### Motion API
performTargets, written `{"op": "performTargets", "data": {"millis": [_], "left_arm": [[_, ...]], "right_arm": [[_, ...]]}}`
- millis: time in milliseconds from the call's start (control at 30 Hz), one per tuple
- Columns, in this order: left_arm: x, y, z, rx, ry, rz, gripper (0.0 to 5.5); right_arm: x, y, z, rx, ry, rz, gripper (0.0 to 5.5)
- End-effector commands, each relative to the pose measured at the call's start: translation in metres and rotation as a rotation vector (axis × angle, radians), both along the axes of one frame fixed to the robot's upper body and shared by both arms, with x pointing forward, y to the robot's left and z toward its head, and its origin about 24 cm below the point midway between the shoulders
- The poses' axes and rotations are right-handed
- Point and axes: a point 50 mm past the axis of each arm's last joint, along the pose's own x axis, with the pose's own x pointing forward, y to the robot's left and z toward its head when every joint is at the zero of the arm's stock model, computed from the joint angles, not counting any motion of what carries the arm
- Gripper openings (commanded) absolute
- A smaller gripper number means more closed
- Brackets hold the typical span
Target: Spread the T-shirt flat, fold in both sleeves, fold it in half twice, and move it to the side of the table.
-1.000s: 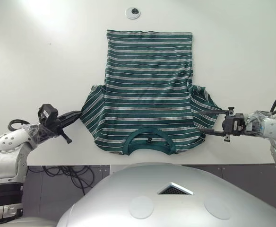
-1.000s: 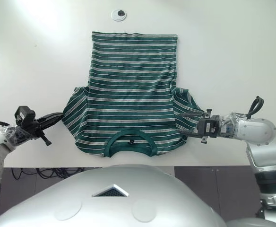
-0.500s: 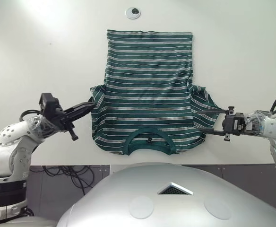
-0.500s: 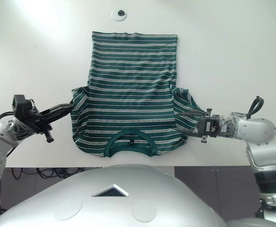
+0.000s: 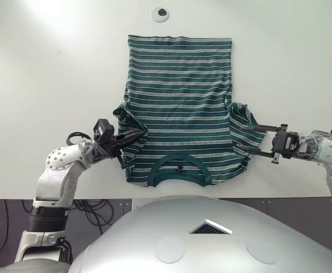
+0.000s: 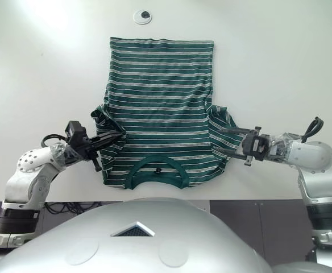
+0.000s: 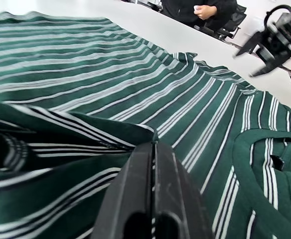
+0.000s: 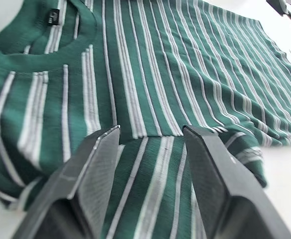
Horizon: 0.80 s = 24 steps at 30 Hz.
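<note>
Now left pincer [image 5: 137, 134] has dragged sleeve [image 5: 125, 115] inward over T-shirt [image 5: 180, 74].

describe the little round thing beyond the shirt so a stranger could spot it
On the white table lies a green striped T-shirt, collar toward the robot. Just past its far hem sits a small round disc: white like the table, but marked by a dark centre.

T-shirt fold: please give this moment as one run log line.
stage: sleeve fold | T-shirt: body flat | left end effector: shut on left sleeve, over shirt body | right end effector: open, at right sleeve
</note>
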Motion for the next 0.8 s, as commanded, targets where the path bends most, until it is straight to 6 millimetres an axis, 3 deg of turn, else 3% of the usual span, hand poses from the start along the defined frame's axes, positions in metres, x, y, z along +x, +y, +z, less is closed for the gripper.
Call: {"op": "performTargets", "data": {"millis": [33, 267, 467, 600, 800], "left_arm": [[0.006, -0.012, 0.002, -0.037, -0.026, -0.013, 0.02], [0.01, -0.027, 0.009, -0.098, -0.029, -0.026, 0.02], [0.007, -0.033, 0.006, -0.09, -0.013, -0.038, 0.02], [0.006, -0.038, 0.006, -0.098, -0.011, -0.04, 0.02], [0.006, -0.035, 0.002, -0.065, -0.008, -0.023, 0.88]], "right_arm": [[0.014, -0.015, 0.004, 0.099, 0.053, -0.173, 2.31], [0.016, -0.025, -0.003, 0.161, 0.282, -0.357, 2.31], [0.012, -0.045, -0.013, 0.098, 0.456, -0.545, 2.31], [0.008, -0.05, -0.014, 0.055, 0.508, -0.581, 2.31], [0.004, -0.054, -0.01, 0.034, 0.533, -0.603, 2.31]]}}
